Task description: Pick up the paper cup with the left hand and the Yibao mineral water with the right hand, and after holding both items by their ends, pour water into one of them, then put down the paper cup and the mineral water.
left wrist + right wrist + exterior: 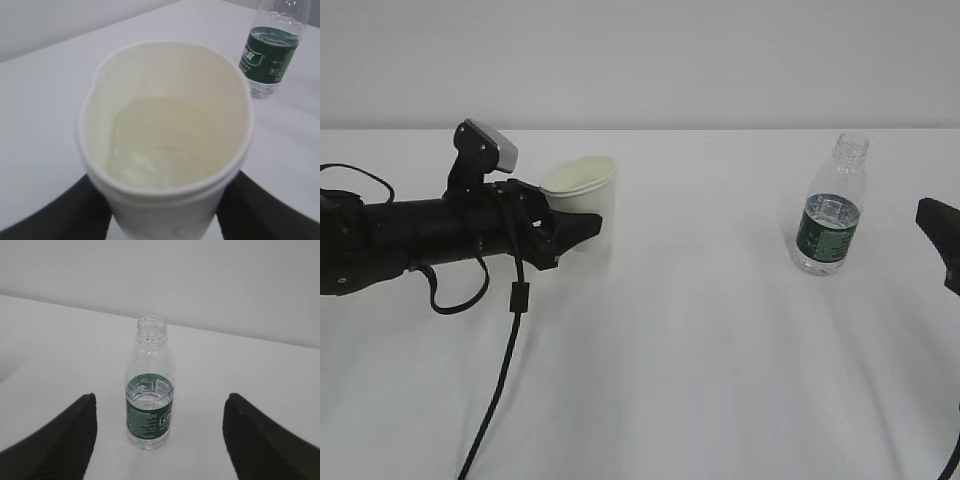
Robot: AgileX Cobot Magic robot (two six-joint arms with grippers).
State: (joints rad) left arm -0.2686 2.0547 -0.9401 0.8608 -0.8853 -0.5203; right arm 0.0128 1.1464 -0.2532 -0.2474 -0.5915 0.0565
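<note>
The small white tapered paper cup [165, 145] stands toward the counter's [700, 380] far left, between the left hand's [565, 232] black jaws, gripped. The uncapped clear ribbed bottle with green label [149, 410] stands far right; the right hand's [160, 440] jaws gape wide, apart from it.

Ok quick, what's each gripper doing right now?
Left gripper: closed on the paper cup.
Right gripper: open, empty, short of the Yibao mineral water.

paper cup [165, 145] base cut off by frame edge, right claw [942, 240] mostly out of exterior view
</note>
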